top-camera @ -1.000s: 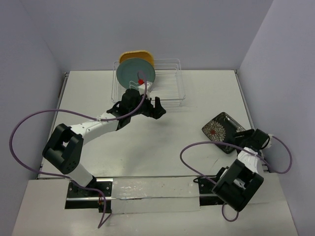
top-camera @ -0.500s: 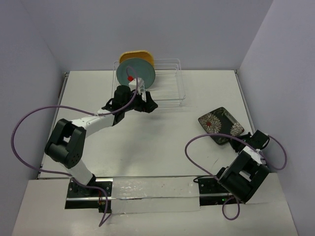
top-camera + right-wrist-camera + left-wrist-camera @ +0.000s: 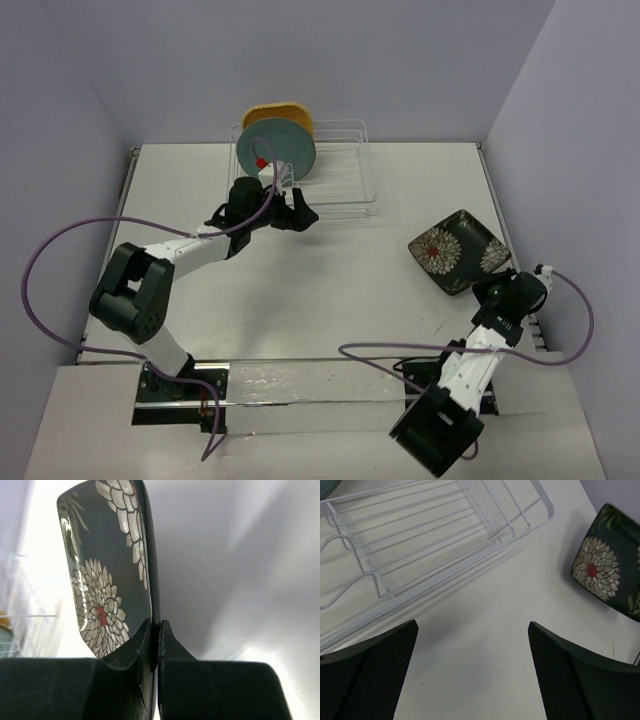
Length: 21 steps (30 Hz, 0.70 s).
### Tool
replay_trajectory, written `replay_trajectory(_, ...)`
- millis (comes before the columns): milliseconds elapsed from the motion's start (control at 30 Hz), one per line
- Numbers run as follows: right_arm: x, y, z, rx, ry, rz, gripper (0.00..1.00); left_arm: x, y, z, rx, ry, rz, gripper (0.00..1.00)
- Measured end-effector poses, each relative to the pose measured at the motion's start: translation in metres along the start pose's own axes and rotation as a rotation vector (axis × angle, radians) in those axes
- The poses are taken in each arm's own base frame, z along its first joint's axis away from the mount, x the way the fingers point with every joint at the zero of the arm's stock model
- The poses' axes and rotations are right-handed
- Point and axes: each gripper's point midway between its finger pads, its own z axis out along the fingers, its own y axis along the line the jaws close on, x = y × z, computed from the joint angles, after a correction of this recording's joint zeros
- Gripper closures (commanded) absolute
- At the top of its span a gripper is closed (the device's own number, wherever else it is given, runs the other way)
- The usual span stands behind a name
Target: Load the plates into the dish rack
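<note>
My right gripper (image 3: 155,632) is clamped on 1 rim of the dark floral plate (image 3: 100,595), right of the dish rack (image 3: 345,175). The plate looks stiff, glossy, probably slippery and breakable. My left gripper (image 3: 472,650) gapes empty.

Left gripper (image 3: 472,630) wide; right gripper (image 3: 154,626) — tight

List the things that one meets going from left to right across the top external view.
Left arm's shoulder → teal plate → bare right end of the dish rack → dark floral plate.
</note>
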Motion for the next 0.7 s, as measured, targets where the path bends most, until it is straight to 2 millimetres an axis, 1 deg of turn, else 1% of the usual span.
replay_trajectory(167,-0.027,0.035,-0.018,-0.12,-0.101,-0.065,1.0,-0.004,-0.002,-0.003,0.004,-0.012,-0.003,0.01)
replay_trajectory(333,-0.042,0.079,-0.033,-0.259,-0.11,-0.104,1.0,-0.011,-0.007,-0.013,0.006,-0.038,-0.014,0.01)
replay_trajectory(400,-0.045,0.108,-0.041,-0.325,-0.106,-0.158,1.0,-0.017,-0.009,-0.017,0.004,-0.056,-0.013,0.01)
replay_trajectory(467,-0.043,0.144,-0.052,-0.41,-0.088,-0.226,1.0,-0.023,-0.011,-0.022,-0.001,-0.077,-0.014,0.01)
replay_trajectory(567,-0.041,0.201,-0.072,-0.554,-0.067,-0.324,1.0,-0.034,-0.013,-0.032,-0.014,-0.114,-0.02,0.01)
replay_trajectory(600,-0.04,0.217,-0.078,-0.598,-0.057,-0.343,1.0,-0.037,-0.012,-0.035,-0.025,-0.131,-0.024,0.01)
replay_trajectory(700,-0.047,0.262,-0.09,-0.695,-0.066,-0.394,1.0,-0.043,-0.008,-0.051,-0.069,-0.179,-0.049,0.01)
